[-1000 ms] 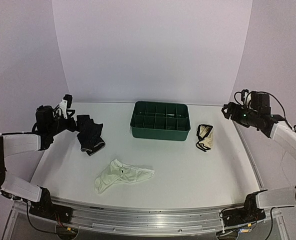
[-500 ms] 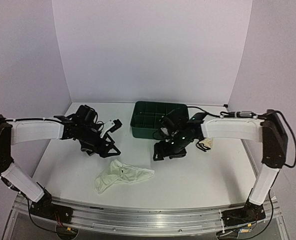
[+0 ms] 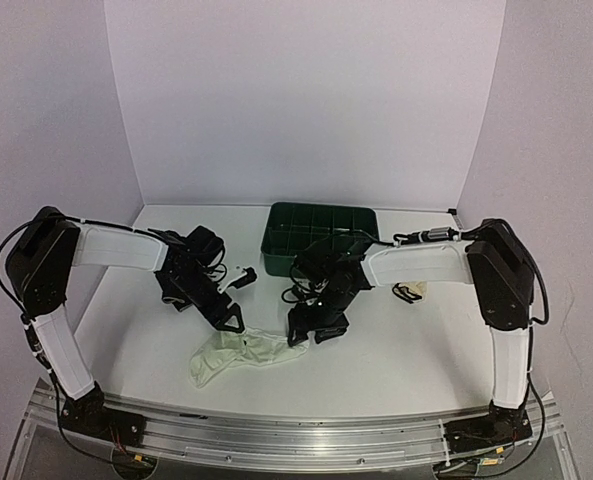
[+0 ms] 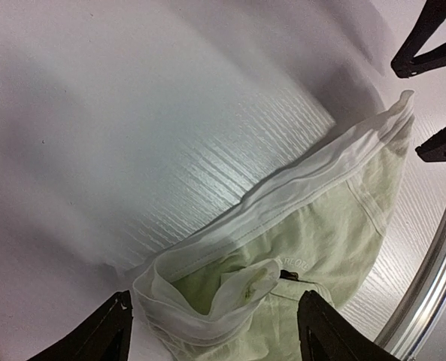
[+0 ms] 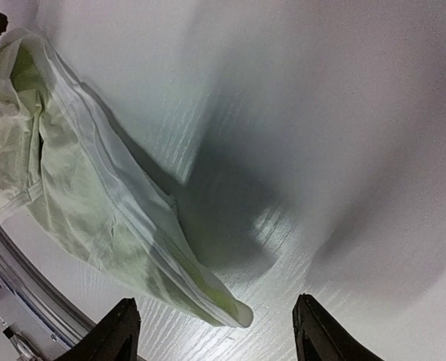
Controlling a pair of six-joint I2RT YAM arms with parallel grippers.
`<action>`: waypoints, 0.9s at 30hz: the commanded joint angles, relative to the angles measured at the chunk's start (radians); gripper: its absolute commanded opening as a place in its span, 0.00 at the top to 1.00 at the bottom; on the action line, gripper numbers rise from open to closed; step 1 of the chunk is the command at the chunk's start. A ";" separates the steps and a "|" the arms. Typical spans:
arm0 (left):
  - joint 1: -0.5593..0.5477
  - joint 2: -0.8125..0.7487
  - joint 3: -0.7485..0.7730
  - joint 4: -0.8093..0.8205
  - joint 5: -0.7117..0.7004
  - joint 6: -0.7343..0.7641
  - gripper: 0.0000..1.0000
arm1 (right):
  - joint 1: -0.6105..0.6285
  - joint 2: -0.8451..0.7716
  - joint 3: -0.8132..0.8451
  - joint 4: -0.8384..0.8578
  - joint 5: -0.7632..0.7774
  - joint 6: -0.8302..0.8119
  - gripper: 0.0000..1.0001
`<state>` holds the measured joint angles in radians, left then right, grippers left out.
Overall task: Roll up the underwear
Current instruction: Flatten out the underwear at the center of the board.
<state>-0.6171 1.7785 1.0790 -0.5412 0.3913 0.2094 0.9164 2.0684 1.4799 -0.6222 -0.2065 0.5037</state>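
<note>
The plain cream-white underwear (image 3: 238, 352) lies crumpled and stretched out near the table's front. My left gripper (image 3: 232, 320) hovers open over its left, bunched waistband end (image 4: 207, 293), with one finger on each side and no contact. My right gripper (image 3: 306, 334) hovers open over its right, pointed end (image 5: 230, 310). The cream underwear with black edging (image 3: 411, 291) lies to the right, behind the right arm. The black underwear (image 3: 168, 292) is mostly hidden behind my left arm.
A green compartment tray (image 3: 321, 235) stands at the back centre, just behind both forearms. The table's metal front rail (image 3: 296, 425) runs close to the white garment. In the left wrist view the right gripper's fingers (image 4: 429, 41) show at the top right.
Both arms swung in from the table's sides to the middle and came down over the two ends of the cream-white underwear. Both pairs of jaws narrowed a little.
</note>
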 commanded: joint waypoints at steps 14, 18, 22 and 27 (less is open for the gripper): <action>0.022 -0.062 0.261 -0.069 0.045 0.166 1.00 | -0.045 -0.147 0.062 -0.068 0.163 -0.024 1.00; 0.063 -0.141 0.315 -0.070 0.140 0.344 1.00 | -0.058 -0.282 0.117 -0.148 0.377 -0.105 1.00; 0.075 -0.224 0.317 -0.056 0.245 0.528 1.00 | -0.058 -0.345 0.186 -0.214 0.478 -0.187 1.00; 0.097 -0.274 0.326 0.029 0.295 0.609 1.00 | -0.055 -0.395 0.231 -0.241 0.517 -0.263 1.00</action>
<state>-0.5357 1.5502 1.3690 -0.5816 0.5893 0.6730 0.8523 1.6944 1.6876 -0.7818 0.2218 0.3333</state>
